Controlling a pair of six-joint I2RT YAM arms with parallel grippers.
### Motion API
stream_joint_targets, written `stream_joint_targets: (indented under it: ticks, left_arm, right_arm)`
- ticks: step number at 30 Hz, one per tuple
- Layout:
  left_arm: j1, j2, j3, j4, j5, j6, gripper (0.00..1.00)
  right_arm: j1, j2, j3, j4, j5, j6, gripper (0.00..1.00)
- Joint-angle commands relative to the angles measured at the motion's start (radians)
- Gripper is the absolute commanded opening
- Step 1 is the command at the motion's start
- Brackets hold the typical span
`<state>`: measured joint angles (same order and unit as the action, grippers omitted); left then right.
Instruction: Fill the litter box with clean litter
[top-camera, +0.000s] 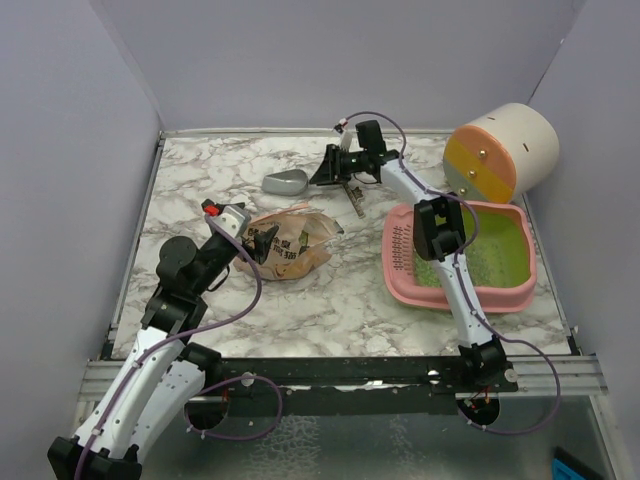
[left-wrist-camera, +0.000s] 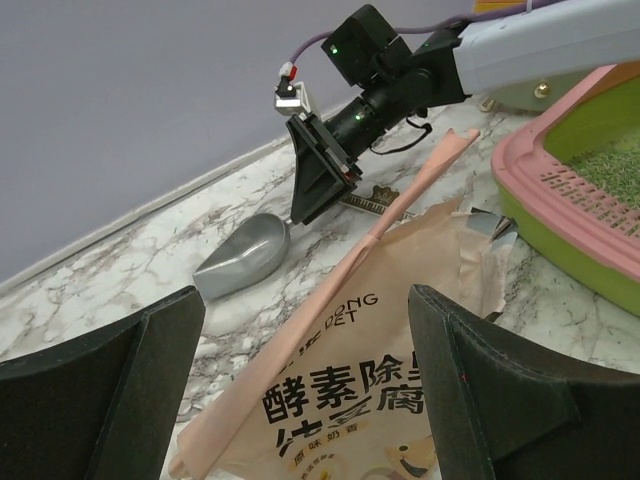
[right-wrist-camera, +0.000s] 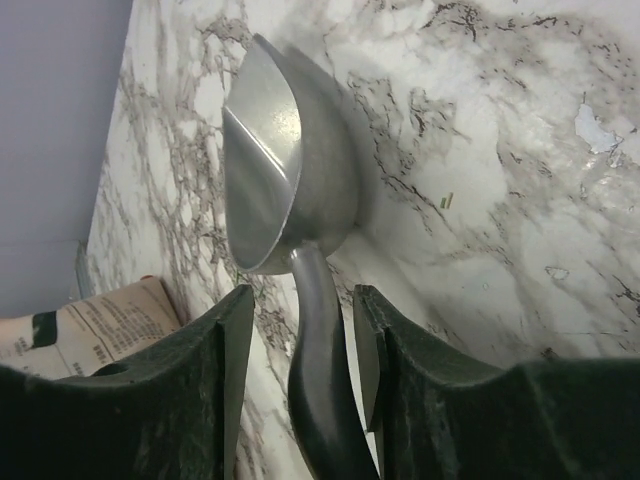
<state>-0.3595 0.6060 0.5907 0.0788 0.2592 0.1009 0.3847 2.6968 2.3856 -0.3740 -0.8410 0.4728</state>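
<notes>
Marble-patterned bench (top-camera: 330, 300) with two arms mounted at its near edge. Nearest, on the left, the left end effector (left-wrist-camera: 305, 320) hovers over a crumpled tan printed bag (top-camera: 300, 238). Its black fingers (left-wrist-camera: 110, 390) are spread wide to either side of the bag and grip nothing. The bag lies flat near the middle of the bench, its torn top edge pointing away from the arm bases.

To the right of the bag sits the litter box (top-camera: 510, 296), a shallow pink tray with a lime-green inside, upright on the right half of the bench. The right arm passes above its left end. Pale-green litter (left-wrist-camera: 612, 165) lies inside the box, just behind the slotted strip (left-wrist-camera: 580, 185) along its left side.

Farther back, at centre, a grey metal scoop (right-wrist-camera: 265, 170) rests on the bench. The right end effector (right-wrist-camera: 300, 300) straddles the scoop's handle, its fingers parted, with slivers of bench visible between each finger and the handle.

Farthest, in the right rear corner, a cream, orange and yellow cylinder (top-camera: 505, 150) lies on its side behind the litter box.
</notes>
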Motion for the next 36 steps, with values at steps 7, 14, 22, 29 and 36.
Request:
stream_joint_targets:
  ticks: [7,14,22,29,36]
  left_arm:
    - [0.007,-0.016,0.015,0.01,0.013,0.033,0.89]
    - [0.006,-0.052,0.014,-0.038,-0.067,0.045,0.91]
    - [0.007,-0.15,-0.012,-0.134,-0.187,0.032,0.95]
    - [0.006,-0.162,0.003,-0.172,-0.199,0.056,0.97]
    - [0.007,-0.107,0.041,-0.207,-0.187,0.1,0.97]
  right_arm:
    - [-0.01,-0.178,-0.132,0.072,0.018,-0.033,0.51]
    - [-0.019,-0.376,-0.277,0.05,0.127,-0.13,0.53]
    - [-0.018,-0.632,-0.495,-0.038,0.247,-0.244,0.54]
    - [-0.008,-0.956,-0.878,-0.018,0.181,-0.28,0.48]
    - [0.023,-1.24,-1.119,-0.003,0.126,-0.304,0.48]
